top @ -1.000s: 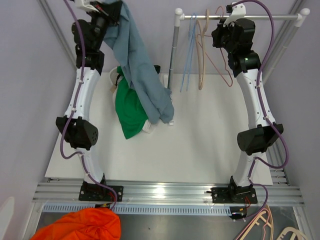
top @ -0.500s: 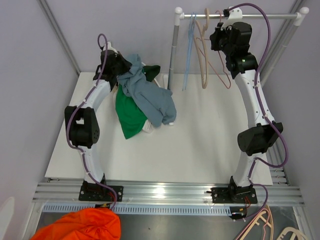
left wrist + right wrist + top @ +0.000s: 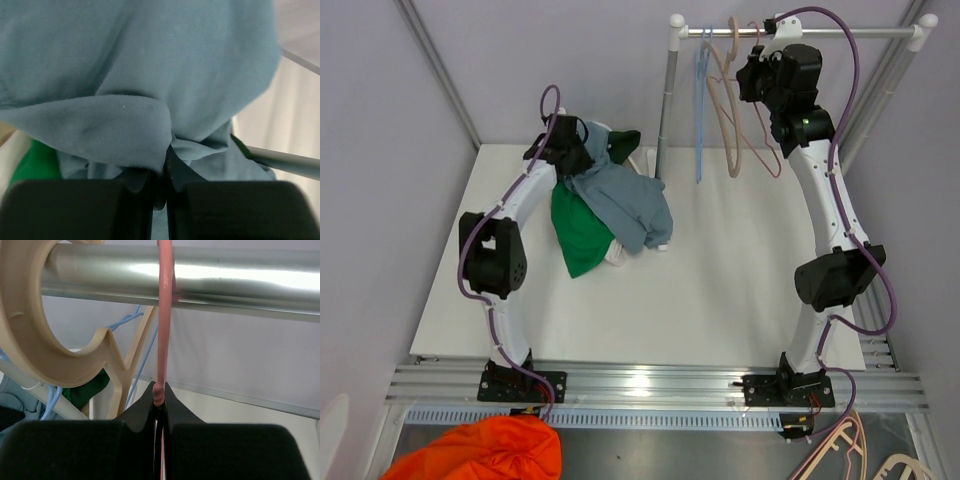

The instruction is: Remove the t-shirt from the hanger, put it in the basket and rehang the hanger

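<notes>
The grey-blue t-shirt (image 3: 625,200) lies crumpled on the table over a green garment (image 3: 578,232). My left gripper (image 3: 582,152) is down at the shirt's far edge, shut on a fold of the t-shirt (image 3: 160,120). My right gripper (image 3: 757,72) is up at the rail (image 3: 840,33), shut on the hook of the pink hanger (image 3: 767,140), which hangs bare over the rail (image 3: 200,277). The pink hook (image 3: 164,315) runs from the rail down between my fingertips.
A beige hanger (image 3: 723,100) and a blue hanger (image 3: 702,110) hang on the rail to the left of the pink one; the beige hook (image 3: 45,345) is close beside my right gripper. The rail's post (image 3: 670,90) stands behind the clothes. An orange cloth (image 3: 485,452) lies below the table's front edge.
My left arm has dropped from high at the back down to the table, carrying the t-shirt with it; the shirt has collapsed into a pile. The right gripper has stayed at the rail.
</notes>
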### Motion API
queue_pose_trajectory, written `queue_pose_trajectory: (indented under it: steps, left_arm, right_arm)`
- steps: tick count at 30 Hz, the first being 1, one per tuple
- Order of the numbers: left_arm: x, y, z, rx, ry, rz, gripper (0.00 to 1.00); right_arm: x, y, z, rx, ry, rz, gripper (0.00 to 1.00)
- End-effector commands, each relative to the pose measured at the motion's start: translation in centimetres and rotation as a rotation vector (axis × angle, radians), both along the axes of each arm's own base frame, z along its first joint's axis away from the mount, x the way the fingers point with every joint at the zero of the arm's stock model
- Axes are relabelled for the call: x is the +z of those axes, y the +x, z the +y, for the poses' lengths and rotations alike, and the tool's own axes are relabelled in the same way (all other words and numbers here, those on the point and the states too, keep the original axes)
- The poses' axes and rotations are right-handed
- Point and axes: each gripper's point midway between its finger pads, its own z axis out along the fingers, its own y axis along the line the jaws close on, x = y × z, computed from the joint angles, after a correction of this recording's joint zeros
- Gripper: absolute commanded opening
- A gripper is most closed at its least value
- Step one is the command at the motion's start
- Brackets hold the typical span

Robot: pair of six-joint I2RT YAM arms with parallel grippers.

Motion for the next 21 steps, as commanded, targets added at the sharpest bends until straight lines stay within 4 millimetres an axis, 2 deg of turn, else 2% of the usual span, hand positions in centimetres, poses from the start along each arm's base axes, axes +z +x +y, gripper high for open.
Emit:
queue_pose_trajectory:
  steps: [1,2,3,5,6,9,12,13,14,17,21]
  left_arm:
    - [-0.4,-1.3,3.0,0.098,0.056,0.056,0.16]
    - [-0.5,-1.4,3.1,0.1,0.053,0.059,0.25]
    - [-0.4,-1.3,3.2,0.102,0.05,0.057,0.42]
    - [-0.4,-1.5,3.4,0.108,0.049,0.058,0.7]
    - [0.0,-1.4,3.4,0.109,0.047,0.049,0.97]
    - [1.0,-1.5,3.4,0.107,0.044,0.024,0.99]
    - [3.4,-1.7,3.6,0.115,0.033,-0.04,0.99]
    - [5.0,-2.0,3.7,0.118,0.028,-0.074,0.99]
    - [5.7,-2.0,3.7,0.118,0.029,-0.089,0.99]
    - [9.3,-2.3,3.7,0.108,0.038,-0.156,0.99]
    - [12.9,-3.5,3.5,0.089,0.064,-0.212,0.99]
  right_arm:
    - [1.7,-1.5,0.9,0.034,0.008,-0.025,0.0]
    - [1.9,-1.6,0.9,0.034,0.009,-0.028,0.0]
    - [1.9,-1.7,0.8,0.03,0.01,-0.029,0.0]
    - [2.0,-1.8,0.9,0.032,0.01,-0.028,0.06]
    - [2.2,-1.9,0.9,0.032,0.009,-0.031,0.15]
    - [2.6,-2.1,0.5,0.017,0.009,-0.039,0.25]
    - [3.3,-2.5,0.0,-0.003,0.009,-0.052,0.3]
    - [3.7,-2.6,-0.1,-0.006,0.009,-0.06,0.3]
    - [4.0,-2.8,-0.2,-0.014,0.009,-0.066,0.31]
    - [5.7,-3.6,-0.8,-0.023,0.005,-0.088,0.32]
    - [7.1,-5.1,-1.3,-0.036,0.006,-0.097,0.42]
